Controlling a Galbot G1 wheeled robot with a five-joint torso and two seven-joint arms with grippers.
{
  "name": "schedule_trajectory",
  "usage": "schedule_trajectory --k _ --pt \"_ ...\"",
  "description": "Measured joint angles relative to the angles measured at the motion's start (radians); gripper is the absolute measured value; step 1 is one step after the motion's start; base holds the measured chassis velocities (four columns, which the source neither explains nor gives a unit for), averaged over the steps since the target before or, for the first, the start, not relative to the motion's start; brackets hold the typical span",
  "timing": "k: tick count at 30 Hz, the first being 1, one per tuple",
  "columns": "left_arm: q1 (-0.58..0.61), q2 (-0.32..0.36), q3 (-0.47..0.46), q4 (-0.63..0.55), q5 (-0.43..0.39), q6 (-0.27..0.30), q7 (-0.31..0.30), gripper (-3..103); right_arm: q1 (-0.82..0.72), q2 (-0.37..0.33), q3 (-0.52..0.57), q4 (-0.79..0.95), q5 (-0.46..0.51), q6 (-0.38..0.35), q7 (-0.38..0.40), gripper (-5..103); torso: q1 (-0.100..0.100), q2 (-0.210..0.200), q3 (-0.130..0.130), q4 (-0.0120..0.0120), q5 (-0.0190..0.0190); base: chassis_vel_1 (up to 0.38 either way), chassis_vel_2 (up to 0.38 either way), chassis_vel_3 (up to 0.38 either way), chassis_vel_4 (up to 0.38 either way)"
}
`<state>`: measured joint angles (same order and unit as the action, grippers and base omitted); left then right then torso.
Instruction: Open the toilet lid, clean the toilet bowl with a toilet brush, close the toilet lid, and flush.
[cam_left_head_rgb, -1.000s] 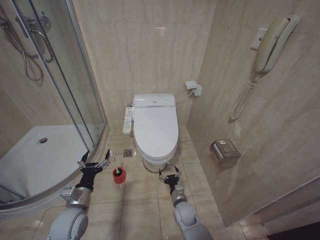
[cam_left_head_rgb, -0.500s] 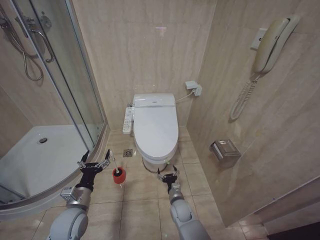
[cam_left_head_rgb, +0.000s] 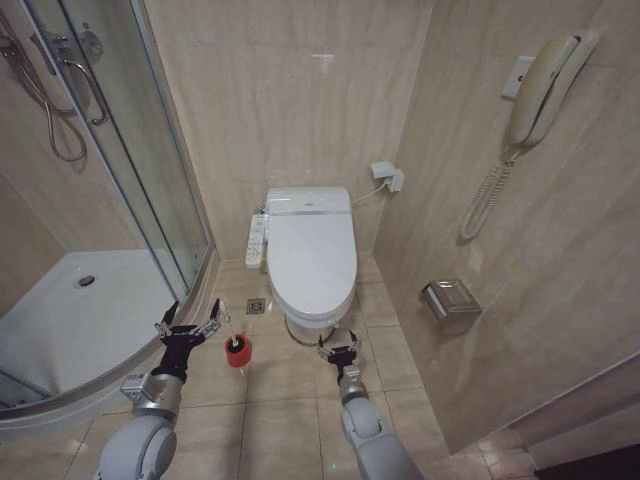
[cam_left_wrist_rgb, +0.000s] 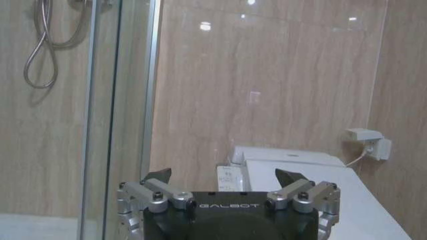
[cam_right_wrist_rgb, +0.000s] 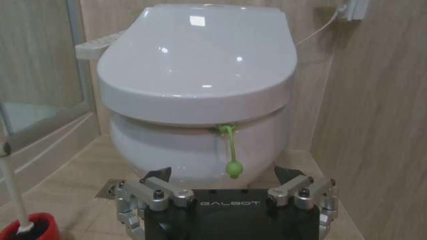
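So right now the toilet lid (cam_left_head_rgb: 312, 258) is down flat over the toilet bowl (cam_left_head_rgb: 313, 325), fully shut, and from your right wrist cam you can see a little green pull strap with a blob on the end (cam_right_wrist_rgb: 231, 159) dangling off the front edge of the lid, hanging in front of the bowl's white base.

Your right tool (cam_left_head_rgb: 338, 350) is low over the floor tiles, just in front of the bowl's front end, not touching it. Its fingers are spread apart with nothing between them, and in the wrist cam they sit just below that green strap.

Your left tool (cam_left_head_rgb: 187, 327) is off to the left, near the curved shower base (cam_left_head_rgb: 60, 330), also spread wide and holding nothing. It's pointed at the back wall with the shower's glass door (cam_left_wrist_rgb: 120, 100) right beside it.

The toilet brush (cam_left_head_rgb: 232, 338) is standing in its red cup holder (cam_left_head_rgb: 238, 352) on the floor, between your two tools, left of the bowl and just beside the left tool. The white handle sticks up a bit tilted. The side button panel (cam_left_head_rgb: 257, 240) is on the bowl's left side.
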<state>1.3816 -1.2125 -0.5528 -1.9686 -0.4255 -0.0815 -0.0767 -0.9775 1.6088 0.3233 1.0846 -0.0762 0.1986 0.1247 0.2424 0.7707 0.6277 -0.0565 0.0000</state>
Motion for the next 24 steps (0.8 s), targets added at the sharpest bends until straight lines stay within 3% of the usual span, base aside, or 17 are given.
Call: schedule_trajectory --k 6,24 --pt "0.000 0.000 0.000 0.000 0.000 0.000 0.000 100 0.005 0.000 -0.001 0.015 -0.002 -0.021 -0.033 100 0.000 0.000 0.000 0.0000 0.0001 0.000 0.000 0.000 0.000" --pt "0.000 0.000 0.000 0.000 0.000 0.000 0.000 100 0.106 -0.001 0.009 -0.109 -0.029 0.000 0.036 100 0.000 0.000 0.000 0.0000 0.0000 0.000 0.000 0.000 0.000"
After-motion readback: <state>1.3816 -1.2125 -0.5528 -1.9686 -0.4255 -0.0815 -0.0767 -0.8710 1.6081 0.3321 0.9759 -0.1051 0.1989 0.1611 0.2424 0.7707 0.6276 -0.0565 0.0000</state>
